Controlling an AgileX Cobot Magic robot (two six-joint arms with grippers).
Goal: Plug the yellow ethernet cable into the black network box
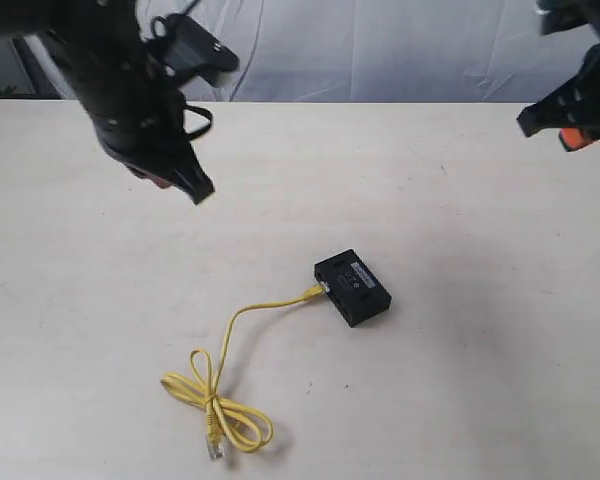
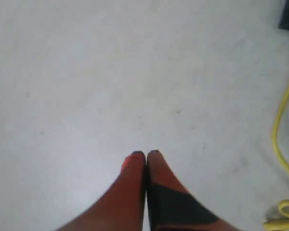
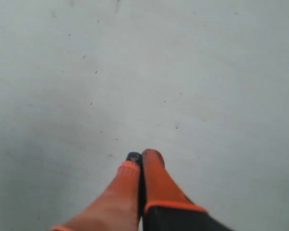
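The pale bench fills the exterior view. The left claw hangs above it with its jaws pressed together and nothing between them; its wrist view shows the closed tips over bare surface. The right claw hangs far from the left one, also above the bench, and its tips meet with nothing in them.

The cable lies on the bench below the left claw, well apart from both claws. It is bundled in loose loops at one end and runs out to the box. The box lies flat between the two claws, nearer the left one. One cable end touches the side of the box that faces the left claw; I cannot tell whether it is seated. The free plug lies by the loops, farthest from the claws.
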